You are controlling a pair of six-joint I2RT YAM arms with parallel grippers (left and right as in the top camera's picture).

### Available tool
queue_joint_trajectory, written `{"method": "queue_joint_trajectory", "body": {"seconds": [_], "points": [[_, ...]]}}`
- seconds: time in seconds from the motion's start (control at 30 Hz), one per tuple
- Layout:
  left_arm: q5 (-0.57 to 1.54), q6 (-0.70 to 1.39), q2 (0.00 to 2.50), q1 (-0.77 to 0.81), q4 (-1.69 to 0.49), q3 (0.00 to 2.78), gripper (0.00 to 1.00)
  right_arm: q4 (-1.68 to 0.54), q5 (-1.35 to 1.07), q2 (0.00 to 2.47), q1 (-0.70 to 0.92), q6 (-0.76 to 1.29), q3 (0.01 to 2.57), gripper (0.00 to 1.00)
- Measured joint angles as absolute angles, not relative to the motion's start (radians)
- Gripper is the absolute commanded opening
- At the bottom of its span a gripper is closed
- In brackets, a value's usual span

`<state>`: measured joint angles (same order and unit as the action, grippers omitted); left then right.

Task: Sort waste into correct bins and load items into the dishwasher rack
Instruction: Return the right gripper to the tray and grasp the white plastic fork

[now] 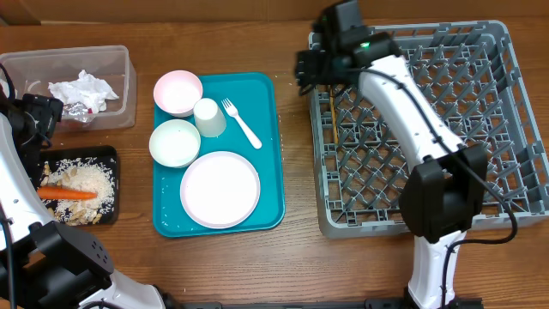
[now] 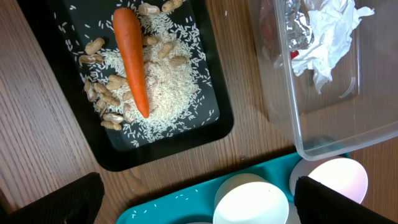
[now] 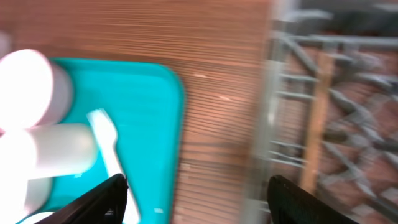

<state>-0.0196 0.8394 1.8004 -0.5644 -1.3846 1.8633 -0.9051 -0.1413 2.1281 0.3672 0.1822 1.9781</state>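
A teal tray (image 1: 266, 154) holds a pink bowl (image 1: 177, 92), a white cup (image 1: 209, 117), a white fork (image 1: 241, 123), a pale bowl (image 1: 174, 142) and a white plate (image 1: 220, 189). The grey dishwasher rack (image 1: 515, 112) stands at the right, with a wooden stick (image 1: 332, 120) lying in its left side. My right gripper (image 1: 313, 69) is open and empty, above the table between tray and rack (image 3: 199, 205). My left gripper (image 1: 39, 120) is open and empty, at the far left, by the black tray.
A clear bin (image 1: 120, 112) at the back left holds crumpled tissue (image 1: 81, 88) and foil (image 1: 79, 110). A black tray (image 1: 110, 159) at the left holds rice, peanuts and a carrot (image 1: 67, 194). The right wrist view is blurred.
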Motion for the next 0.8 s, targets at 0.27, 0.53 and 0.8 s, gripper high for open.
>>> {"method": "queue_joint_trajectory", "body": {"seconds": [0.27,0.53,0.8], "points": [[-0.020,0.839,1.800,-0.564,-1.384,1.863,1.00,-0.853,-0.058,2.152,0.574,0.164,1.983,0.78],[-0.020,0.839,1.800,-0.564,-1.385,1.863,1.00,-0.868,-0.026,2.308,0.650,0.099,1.984,0.78],[-0.019,0.839,1.800,-0.564,-1.385,1.863,1.00,-0.858,-0.019,2.357,0.683,-0.003,1.984,0.78]]}}
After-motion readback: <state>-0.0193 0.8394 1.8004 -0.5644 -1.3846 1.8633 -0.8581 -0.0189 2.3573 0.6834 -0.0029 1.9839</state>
